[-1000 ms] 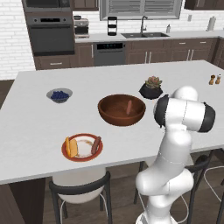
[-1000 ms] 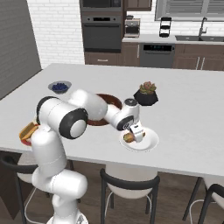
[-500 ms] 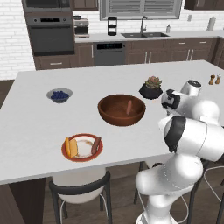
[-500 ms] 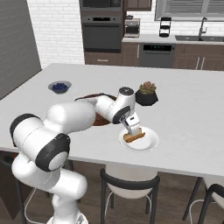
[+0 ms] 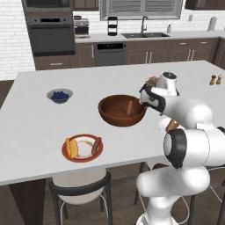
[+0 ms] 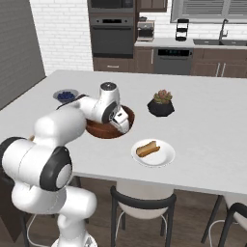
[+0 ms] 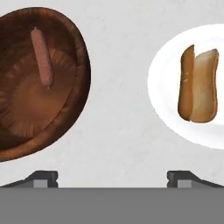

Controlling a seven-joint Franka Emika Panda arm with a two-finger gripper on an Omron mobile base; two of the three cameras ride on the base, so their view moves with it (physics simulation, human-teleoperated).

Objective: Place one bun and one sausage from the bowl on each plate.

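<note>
In the hand view, the fingers (image 7: 47, 176) stand wide apart, empty, at the bottom; the bowl (image 7: 65, 109) (one sausage (image 7: 41, 57) inside) sits upper left, the white plate (image 7: 159, 83) with a bun (image 7: 199, 85) upper right.

Reddish-brown bowl (image 7: 39, 87) (plain white plate (image 7: 170, 105))

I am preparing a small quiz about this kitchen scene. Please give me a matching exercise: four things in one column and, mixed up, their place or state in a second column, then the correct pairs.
Things:
1. wooden bowl
2. white plate
3. red-rimmed plate
4. jaws of the gripper

Places or states:
A. holds a bun and a sausage
B. open, with nothing held
C. holds one sausage
D. holds a bun alone

Pairs: 1-C, 2-D, 3-A, 4-B
</note>
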